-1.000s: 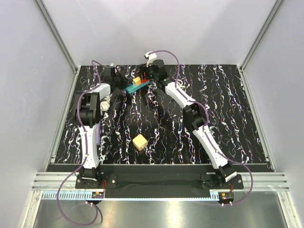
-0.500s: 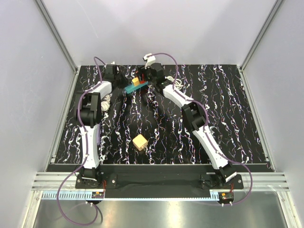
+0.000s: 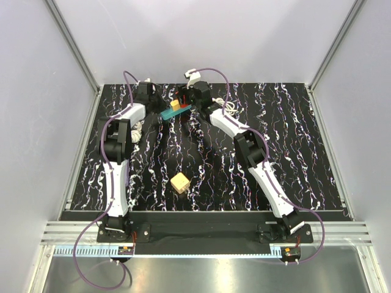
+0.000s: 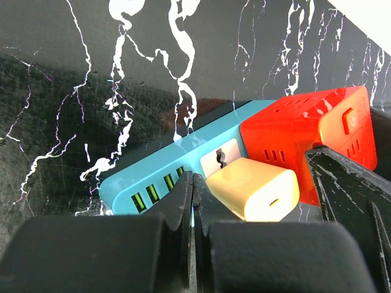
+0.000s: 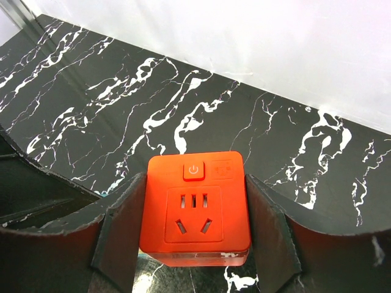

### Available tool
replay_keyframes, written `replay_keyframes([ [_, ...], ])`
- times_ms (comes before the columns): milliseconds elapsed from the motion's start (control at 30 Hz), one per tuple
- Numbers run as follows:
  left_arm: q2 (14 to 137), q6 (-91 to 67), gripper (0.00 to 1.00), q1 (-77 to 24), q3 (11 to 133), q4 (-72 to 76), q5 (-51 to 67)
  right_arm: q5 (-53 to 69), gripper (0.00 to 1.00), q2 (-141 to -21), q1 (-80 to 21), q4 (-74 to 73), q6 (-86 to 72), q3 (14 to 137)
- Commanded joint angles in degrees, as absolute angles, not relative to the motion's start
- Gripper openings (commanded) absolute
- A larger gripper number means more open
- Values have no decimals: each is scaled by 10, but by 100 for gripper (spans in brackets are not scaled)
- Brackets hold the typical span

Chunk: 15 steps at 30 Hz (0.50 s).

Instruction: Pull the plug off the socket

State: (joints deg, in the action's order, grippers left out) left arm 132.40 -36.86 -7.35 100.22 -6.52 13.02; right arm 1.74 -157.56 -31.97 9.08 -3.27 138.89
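teal socket (image 4: 177, 160) lies flat, a red cube plug (image 4: 293, 131) (yellow plug (image 4: 256, 186) beside it) at its end.

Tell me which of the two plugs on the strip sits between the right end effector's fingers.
The red cube with the power button, flanked by the right end effector; the yellow charger sits beside it, outside.

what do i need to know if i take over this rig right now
Left gripper: jaws are shut beside the yellow plug; a firm grip cannot be confirmed.
Right gripper: shut on the red adapter.
The power strip lies at the far side of the table, with the yellow plug seated in it and the red adapter at its end.
Done: both grippers are in position.
Left: nothing is pulled off yet; probably clamp, then pull apart.
A loose yellow block sits near the table's front edge.
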Motion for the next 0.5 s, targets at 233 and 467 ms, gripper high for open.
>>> replay_keyframes([
  [233,1351,-347,0,-85,998,-105,105,8,0,-1492,-339,132,-25,1421],
  [467,1351,-347,0,-85,996,-103,105,5,0,-1486,-340,114,-19,1432],
])
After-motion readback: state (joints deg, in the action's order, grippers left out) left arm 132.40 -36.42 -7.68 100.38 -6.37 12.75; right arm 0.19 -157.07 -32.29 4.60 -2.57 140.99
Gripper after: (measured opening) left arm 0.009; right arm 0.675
